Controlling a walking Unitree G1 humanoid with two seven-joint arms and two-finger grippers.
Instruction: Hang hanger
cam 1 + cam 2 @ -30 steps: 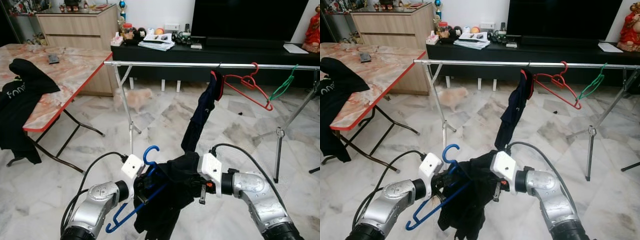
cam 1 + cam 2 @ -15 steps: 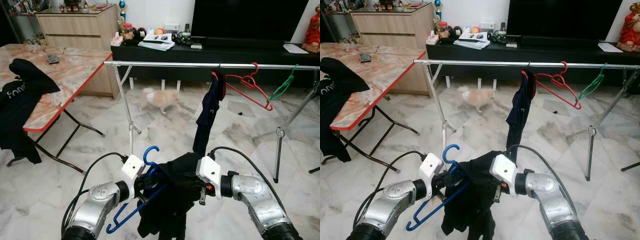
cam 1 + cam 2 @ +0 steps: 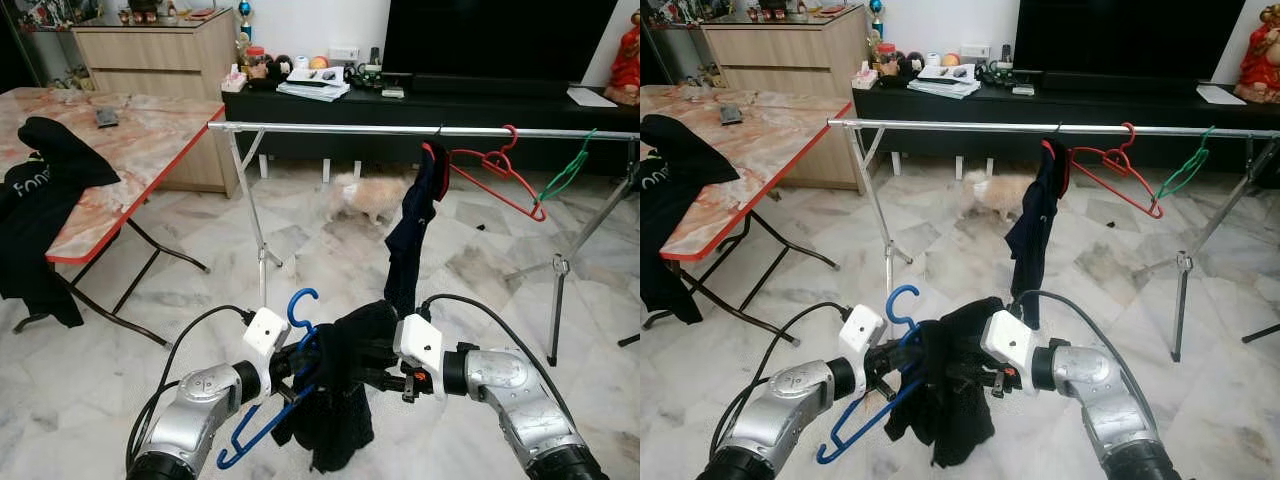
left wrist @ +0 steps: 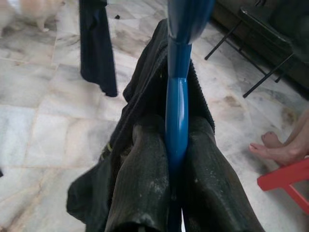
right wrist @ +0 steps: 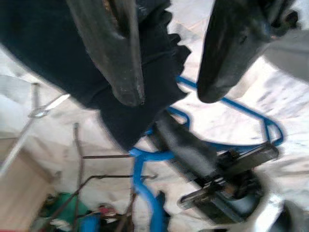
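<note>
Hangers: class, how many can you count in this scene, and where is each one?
3. A blue hanger is held in the left gripper with dark cloth draped over it. A red hanger and a green hanger hang on the rail. The hung garment may hide another.

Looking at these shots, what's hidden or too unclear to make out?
- Eye views: the black garment covers much of the blue hanger.
- Eye views: the animal behind the rail is blurred.
- Left wrist view: a person's foot, cut off by the edge.
</note>
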